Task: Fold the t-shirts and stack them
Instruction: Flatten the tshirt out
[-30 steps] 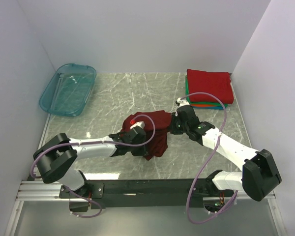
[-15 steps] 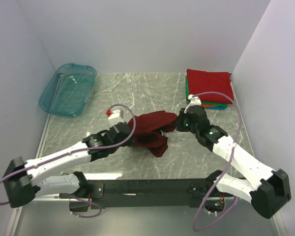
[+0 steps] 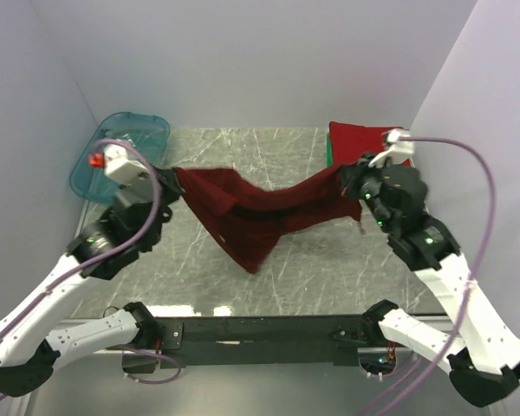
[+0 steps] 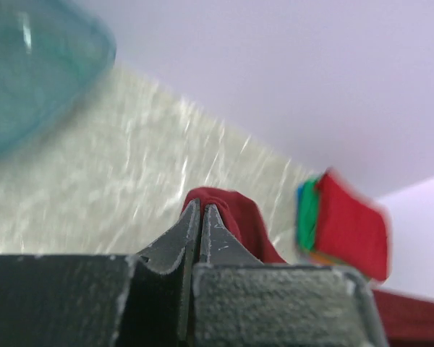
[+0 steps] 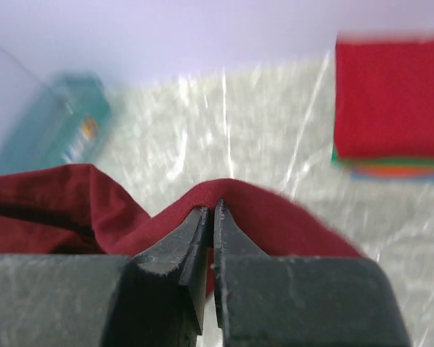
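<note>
A dark maroon t-shirt (image 3: pixel 260 212) hangs stretched in the air between my two grippers, sagging in the middle, with a point hanging down toward the table. My left gripper (image 3: pixel 172 176) is shut on its left end; the cloth (image 4: pixel 228 217) bulges just past the shut tips (image 4: pixel 201 210). My right gripper (image 3: pixel 345 173) is shut on its right end; the cloth (image 5: pixel 130 210) drapes over the tips (image 5: pixel 210 210). A folded stack of t-shirts (image 3: pixel 370 156), bright red on top with green, orange and blue edges below, lies at the back right. It also shows in the left wrist view (image 4: pixel 343 224) and the right wrist view (image 5: pixel 390 97).
A translucent teal plastic tub (image 3: pixel 104 169) stands at the back left, partly behind my left wrist. The marble table (image 3: pixel 312 269) is walled in by white panels on three sides. A black rail with the arm bases runs along the near edge.
Both grippers have lifted and moved apart, left toward the tub and right toward the stack. The maroon shirt, bunched low between them before, is now pulled out wide in the air.
</note>
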`<state>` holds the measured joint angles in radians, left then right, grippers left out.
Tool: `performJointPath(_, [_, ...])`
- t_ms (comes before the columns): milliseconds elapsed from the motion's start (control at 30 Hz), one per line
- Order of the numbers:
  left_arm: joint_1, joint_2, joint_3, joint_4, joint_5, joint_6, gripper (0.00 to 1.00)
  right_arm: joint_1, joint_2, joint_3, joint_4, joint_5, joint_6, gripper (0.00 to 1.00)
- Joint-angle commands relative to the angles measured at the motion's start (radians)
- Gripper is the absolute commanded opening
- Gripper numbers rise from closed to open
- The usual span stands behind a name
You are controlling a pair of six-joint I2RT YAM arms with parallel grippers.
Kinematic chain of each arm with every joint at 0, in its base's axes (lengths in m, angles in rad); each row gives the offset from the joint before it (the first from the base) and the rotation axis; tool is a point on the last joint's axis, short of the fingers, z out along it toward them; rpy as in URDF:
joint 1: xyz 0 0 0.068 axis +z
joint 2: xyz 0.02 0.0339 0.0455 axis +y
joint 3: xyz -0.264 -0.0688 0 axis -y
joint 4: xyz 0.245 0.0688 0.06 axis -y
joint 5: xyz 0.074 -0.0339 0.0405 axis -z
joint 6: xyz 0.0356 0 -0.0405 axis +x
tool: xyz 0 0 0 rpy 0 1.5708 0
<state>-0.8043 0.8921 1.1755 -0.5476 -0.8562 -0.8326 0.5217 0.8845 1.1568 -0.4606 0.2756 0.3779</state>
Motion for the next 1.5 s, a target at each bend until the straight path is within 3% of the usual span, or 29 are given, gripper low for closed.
performJointPath(0, [0.007,-0.024,0.166,0.092,-0.113,0.196,0.01,-0.009,-0.047,0.135,-0.021,0.066,-0.079,0.01])
performJointPath(167, [0.007,-0.053,0.297,0.169,-0.095,0.349,0.01,-0.006,-0.09,0.299,-0.081,0.037,-0.137,0.01])
performJointPath(333, [0.007,-0.116,0.384,0.209,0.04,0.421,0.01,-0.008,-0.163,0.405,-0.138,0.001,-0.143,0.01])
performJointPath(567, [0.007,-0.127,0.518,0.227,0.207,0.464,0.01,-0.008,-0.26,0.463,-0.197,-0.193,-0.086,0.0])
performJointPath(667, [0.007,-0.113,0.617,0.206,0.261,0.478,0.01,-0.008,-0.295,0.471,-0.21,-0.24,-0.073,0.0])
performJointPath(867, [0.007,-0.101,0.668,0.193,0.313,0.486,0.01,-0.008,-0.344,0.466,-0.242,-0.26,-0.048,0.0])
performJointPath(967, [0.007,-0.081,0.598,0.207,0.252,0.492,0.01,-0.008,-0.361,0.4,-0.225,-0.221,-0.028,0.0])
performJointPath(1033, [0.007,-0.076,0.517,0.288,0.119,0.515,0.01,-0.008,-0.369,0.287,-0.182,-0.132,0.001,0.0])
performJointPath(1067, [0.007,-0.065,0.403,0.352,0.03,0.535,0.01,-0.009,-0.368,0.246,-0.17,-0.078,0.016,0.0])
performJointPath(1133, [0.008,-0.032,0.302,0.495,-0.212,0.611,0.01,-0.008,-0.329,0.123,-0.153,0.074,0.038,0.0])
performJointPath(1200, [0.058,0.046,0.195,0.522,-0.279,0.583,0.01,-0.009,-0.248,0.027,-0.15,0.18,0.055,0.0])
performJointPath(1233, [0.112,0.073,0.173,0.449,-0.179,0.514,0.01,-0.012,-0.213,-0.001,-0.145,0.259,0.056,0.0])
performJointPath(1300, [0.304,0.158,0.113,0.387,-0.031,0.3,0.01,-0.066,-0.11,-0.082,-0.124,0.272,0.073,0.0])
performJointPath(1333, [0.363,0.227,0.087,0.409,0.132,0.258,0.01,-0.101,-0.079,-0.107,-0.087,0.21,0.072,0.0])
performJointPath(1367, [0.438,0.264,0.023,0.448,0.205,0.235,0.01,-0.139,-0.05,-0.135,-0.054,0.164,0.061,0.0])
performJointPath(1433, [0.471,0.341,-0.034,0.533,0.369,0.24,0.01,-0.271,0.042,-0.216,0.053,-0.032,0.03,0.1])
performJointPath(1467, [0.482,0.429,-0.046,0.567,0.387,0.236,0.33,-0.311,0.079,-0.232,0.078,-0.097,0.026,0.11])
